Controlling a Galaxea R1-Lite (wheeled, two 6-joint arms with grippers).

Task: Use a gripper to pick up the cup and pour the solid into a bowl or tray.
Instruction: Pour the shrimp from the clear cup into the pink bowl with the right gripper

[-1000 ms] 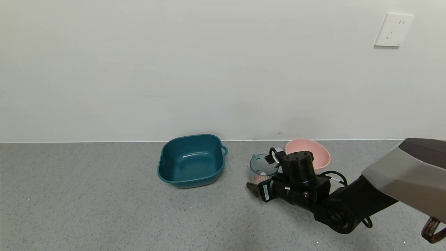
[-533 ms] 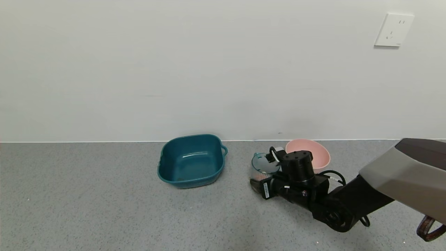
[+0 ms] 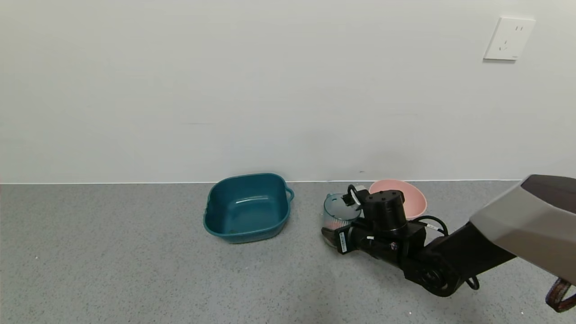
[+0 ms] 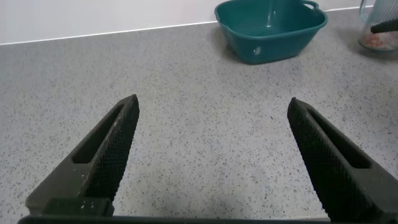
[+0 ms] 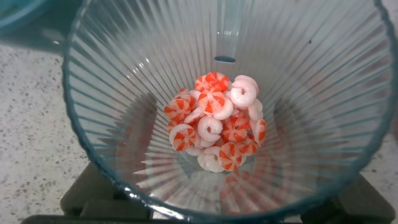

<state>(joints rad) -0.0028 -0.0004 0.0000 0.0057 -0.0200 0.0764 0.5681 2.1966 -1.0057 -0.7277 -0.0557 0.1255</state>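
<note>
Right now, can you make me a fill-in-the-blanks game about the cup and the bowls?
1. The right gripper is at the ____.
2. The bits in it are pink-red and ____.
3. The bowl behind the arm is ____.
4. The teal basin has ____ inside.

Missing words: cup; white; pink; nothing

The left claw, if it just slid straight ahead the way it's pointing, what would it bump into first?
Probably the teal basin. The open left gripper points across bare grey counter toward it, with nothing lying between. Depth is hard to judge, and the cup stands off to one side.
</note>
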